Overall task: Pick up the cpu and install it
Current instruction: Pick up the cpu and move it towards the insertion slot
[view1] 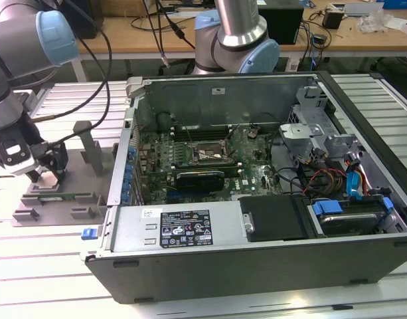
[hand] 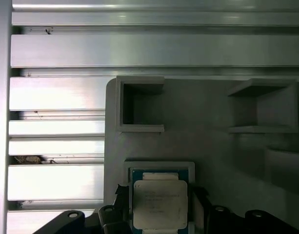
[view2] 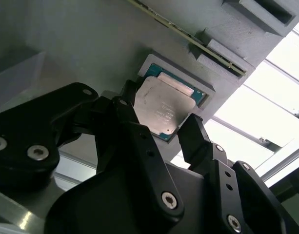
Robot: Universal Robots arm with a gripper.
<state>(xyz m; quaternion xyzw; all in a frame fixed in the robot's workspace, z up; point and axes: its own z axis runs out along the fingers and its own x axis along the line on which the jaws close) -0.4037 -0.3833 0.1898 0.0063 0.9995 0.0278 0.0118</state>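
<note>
The cpu (view2: pixel 161 109) is a small square chip with a shiny silver top and a green edge. It sits between my gripper's (view2: pixel 160 117) two black fingers (view2: pixel 195 134), in a square pocket of the grey fixture tray (hand: pixel 212 146). The fingers stand part open at two opposite sides of the cpu (hand: pixel 159 204), so my gripper (hand: pixel 159 207) is not yet shut on it. In the exterior view my gripper (view1: pixel 47 169) hangs low over the fixture tray (view1: pixel 57 199), at the exterior view's left, outside the computer case. The motherboard socket (view1: pixel 204 153) lies inside the case.
The open computer case (view1: pixel 256 199) takes up the middle and the exterior view's right, with a high metal wall (view1: pixel 127 153) facing the tray. Upright grey posts (view1: pixel 91 147) rise from the tray beside my gripper. Cables and a drive cage (view1: pixel 336 166) crowd the case's right.
</note>
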